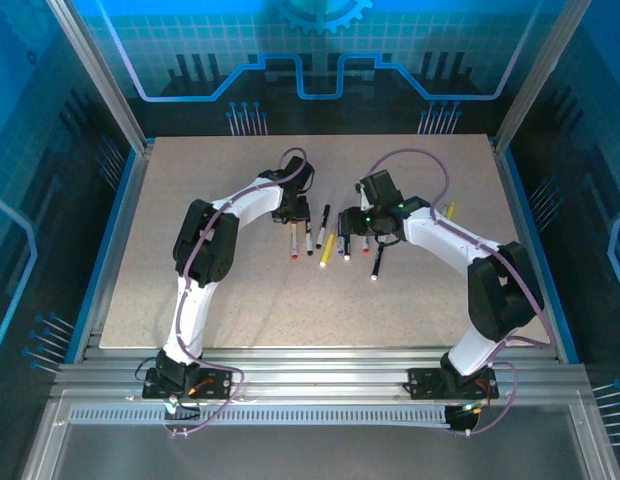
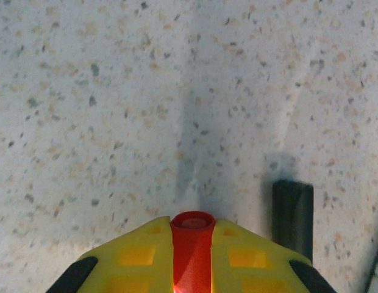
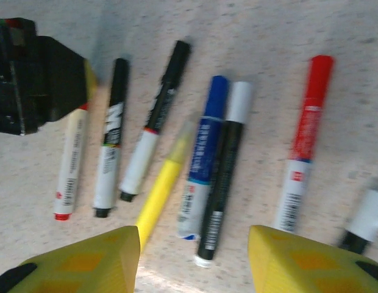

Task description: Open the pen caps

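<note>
**Cap pinched, barrel free**
The left gripper (image 2: 193, 227) was clamped on a red pen cap (image 2: 192, 244) near the middle of the table (image 1: 190, 300). The right gripper (image 3: 194, 237) hung half open and empty above the capped pens (image 3: 204, 159). Pulling could have dragged the whole pen.

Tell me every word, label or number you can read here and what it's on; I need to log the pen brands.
Red pen: barrel print and a barcode, too blurred to read.
Blue pen: label print, too blurred to read.
Black pen with white cap: barcode-like marks, unreadable.
White-barrelled pen: a line of print, too blurred to read.
No text can be quoted with confidence.
</note>
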